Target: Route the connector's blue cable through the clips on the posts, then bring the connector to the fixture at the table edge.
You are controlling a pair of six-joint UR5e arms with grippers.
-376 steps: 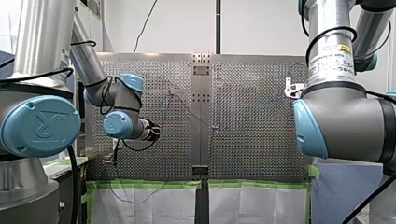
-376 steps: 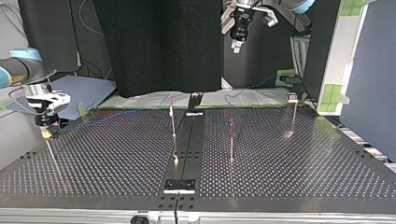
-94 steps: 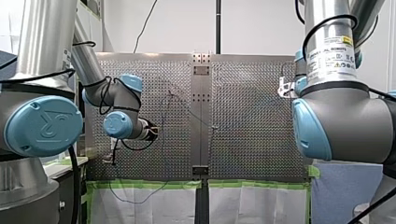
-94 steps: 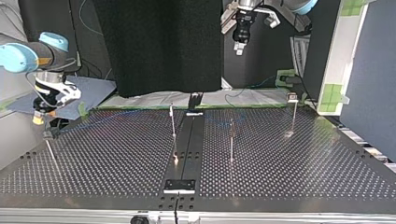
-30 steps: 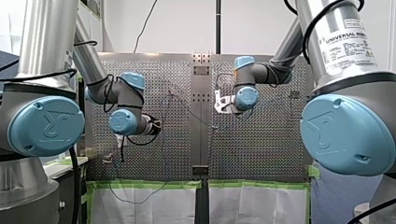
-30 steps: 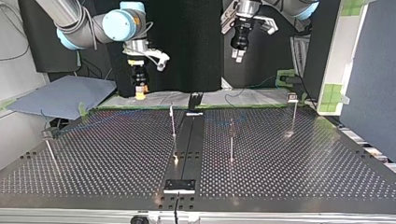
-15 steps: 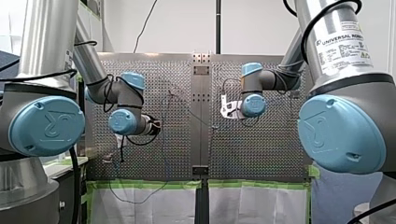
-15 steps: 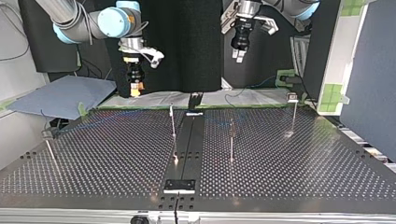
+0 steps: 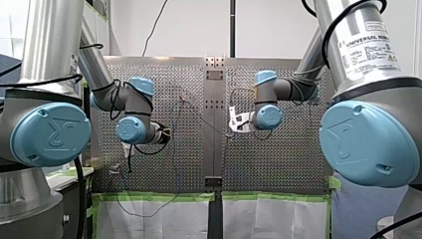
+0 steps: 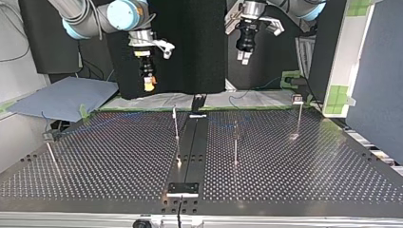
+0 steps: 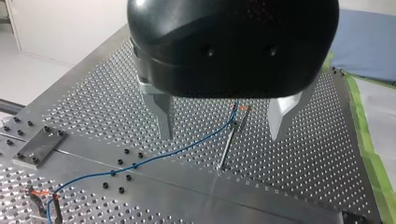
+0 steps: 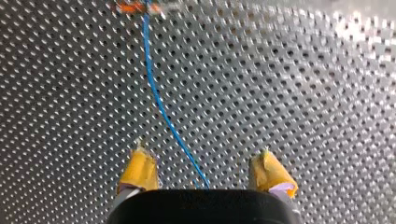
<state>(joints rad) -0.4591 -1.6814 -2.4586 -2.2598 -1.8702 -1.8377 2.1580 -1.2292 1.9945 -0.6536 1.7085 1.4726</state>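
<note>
The thin blue cable (image 11: 154, 158) hangs above the perforated table and passes a slim post with an orange clip (image 11: 235, 122). My left gripper (image 11: 223, 122) hangs open high above that post, its metal fingers (image 11: 164, 116) bare. In the top view it sits at the far right of middle (image 10: 244, 57). My right gripper (image 12: 205, 170) is open too, and between its yellow pads (image 12: 139, 169) the blue cable (image 12: 161, 100) shows above the table far below, running on to an orange clip (image 12: 135, 6). In the top view my right gripper (image 10: 149, 84) hovers high, holding nothing.
Several thin posts stand on the table (image 10: 309, 166): one left of the middle strip (image 10: 176, 124), one right of it (image 10: 235, 140), one far right (image 10: 299, 116), one at the left edge (image 10: 50, 151). A black plate (image 10: 183, 189) sits at the near edge. A blue mat (image 10: 62, 95) lies beyond the table.
Over the last seconds my right arm rose from the post at the top view's left edge and swung toward the far middle. In the last half second it shifted slightly toward the middle. My left arm barely moved.
</note>
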